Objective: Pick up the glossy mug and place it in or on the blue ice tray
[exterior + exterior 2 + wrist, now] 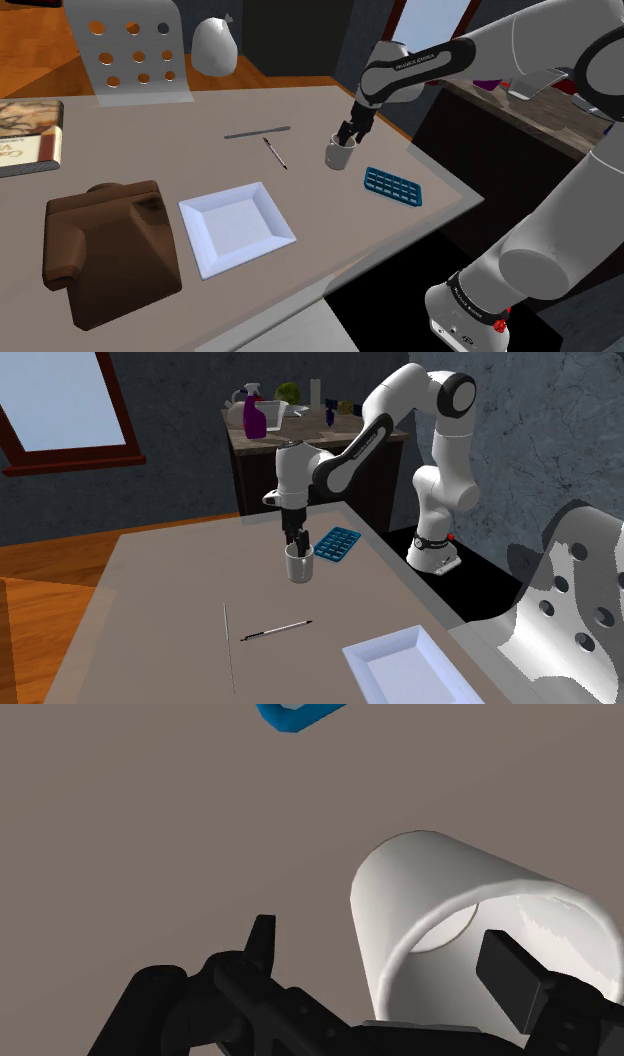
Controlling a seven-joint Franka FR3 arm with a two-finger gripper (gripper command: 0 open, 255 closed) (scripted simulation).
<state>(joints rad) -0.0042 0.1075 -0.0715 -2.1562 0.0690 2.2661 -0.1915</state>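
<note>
- Pincer (348,137) hangs open at the white mug (341,156). From the wrist view I see one finger inside the rim and the other outside, clear of the wall, so nothing is clasped.
- That mug stands upright on the grey table (180,160), near the blue ice tray (394,186) but apart from it.
- Farther out I see a pen (275,153) and a white square dish (237,226).

Illumination is dim and diffuse, even across the table (180,150). Shadows are faint and soft. Second exterior view: a pale window (60,397) glows at 10 o'clock.
</note>
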